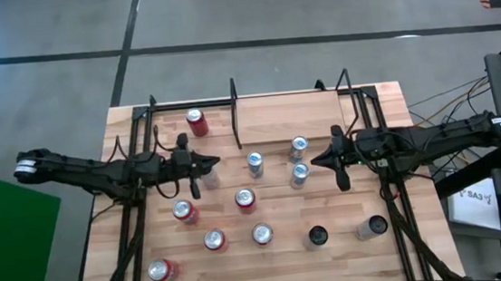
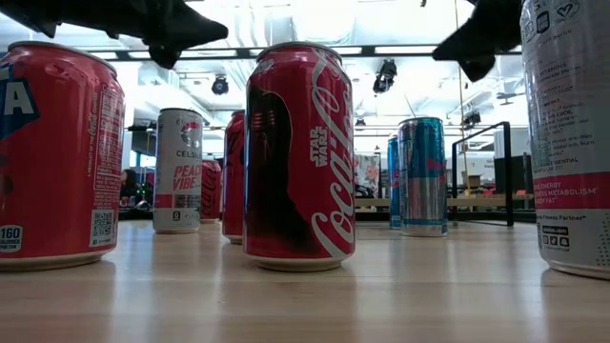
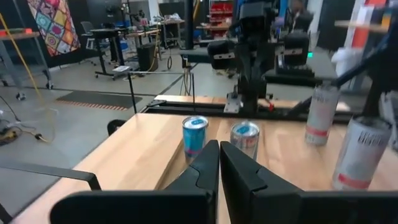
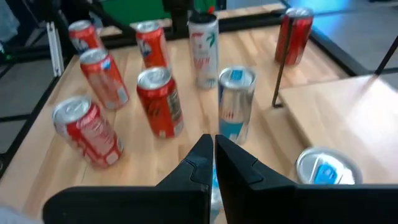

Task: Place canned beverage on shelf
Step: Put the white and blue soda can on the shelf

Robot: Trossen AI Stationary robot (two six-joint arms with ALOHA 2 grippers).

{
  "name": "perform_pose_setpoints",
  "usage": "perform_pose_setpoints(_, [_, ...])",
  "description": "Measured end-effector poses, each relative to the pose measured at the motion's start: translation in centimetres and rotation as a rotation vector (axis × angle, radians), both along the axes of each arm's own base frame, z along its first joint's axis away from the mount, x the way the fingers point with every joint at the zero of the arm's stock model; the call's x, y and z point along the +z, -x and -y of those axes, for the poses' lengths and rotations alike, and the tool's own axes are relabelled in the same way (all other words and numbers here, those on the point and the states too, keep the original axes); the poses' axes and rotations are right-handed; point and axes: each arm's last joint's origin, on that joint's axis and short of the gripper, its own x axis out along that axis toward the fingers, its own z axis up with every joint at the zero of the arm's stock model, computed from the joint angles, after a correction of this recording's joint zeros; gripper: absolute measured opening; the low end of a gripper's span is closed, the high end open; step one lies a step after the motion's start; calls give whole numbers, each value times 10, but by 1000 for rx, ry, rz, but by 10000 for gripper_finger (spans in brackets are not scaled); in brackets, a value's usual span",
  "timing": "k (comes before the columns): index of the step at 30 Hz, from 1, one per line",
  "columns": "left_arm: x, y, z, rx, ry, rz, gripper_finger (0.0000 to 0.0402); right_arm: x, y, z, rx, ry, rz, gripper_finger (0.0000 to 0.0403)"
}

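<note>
Light wood forms both the worktop and the shelf, a small raised board framed by thin black rails at the worktop's far edge. No can is seen on the shelf itself. Two blue-and-silver cans are set just in front of the shelf, a third beside them, and a red can stands just left of the shelf's black post. Further red cans and two dark-topped ones are spread over the worktop nearer the front edge.

The left hand is held above the worktop to the shelf's left, its fingers pressed together on nothing. The right hand is held near the shelf's right front corner, fingers likewise pressed together and empty. Both arms are stretched level from the worktop's sides toward the middle.

In the low view only dark undersides of the hands are made out, the shelf's edge shows behind the blue-and-silver cans, and the cans at either edge are cut off.
</note>
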Motion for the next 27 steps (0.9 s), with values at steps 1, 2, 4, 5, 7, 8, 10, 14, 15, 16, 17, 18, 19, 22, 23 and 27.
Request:
perform_pose_setpoints(1, [0,1,0,0,19,7,0,2,-2,1,-4,0,1,9])
perform_pose_setpoints(2, [-2,1,1,-2,34,6,0,3,-4,1,-7,1,-1,9])
perform_pose_setpoints(4, [-8,1,2,-5,45,-11,0,3,-7,1,-1,15,-16,9])
perform_pose_setpoints(5, [-10,0,2,4,47,-16,0,2,-9,1,2,22,-25,9])
perform_pose_setpoints(7, [-10,-1,2,34,56,4,0,2,-12,1,9,36,-35,9])
perform_pose_setpoints(8, [-9,-2,2,44,63,21,0,2,-13,1,9,38,-35,9])
perform_pose_setpoints(10, [-7,-2,1,55,67,37,0,2,-16,1,10,38,-41,9])
perform_pose_setpoints(14, [-5,-2,1,53,70,45,0,2,-22,0,13,45,-55,9])
perform_pose_setpoints(15, [-5,-2,1,53,68,44,0,2,-24,0,9,36,-59,9])
perform_pose_setpoints(16, [-5,-2,1,53,67,43,0,1,-25,0,3,22,-63,9])
perform_pose_setpoints(17, [-5,-2,1,53,66,43,0,0,-27,0,-1,13,-67,9])
perform_pose_setpoints(18, [-5,-2,1,54,66,43,0,-2,-28,0,-7,1,-74,9])
perform_pose_setpoints(19, [-5,-2,1,56,66,44,0,-3,-29,0,-10,-3,-82,9])
perform_pose_setpoints(22, [-4,-2,1,58,67,52,0,-8,-34,0,-11,-4,-107,9])
perform_pose_setpoints(23, [-4,-2,1,58,67,52,0,-10,-35,0,-11,-4,-117,9])
perform_pose_setpoints(27, [-4,-2,1,58,58,49,0,-13,-41,-1,-9,1,-136,9])
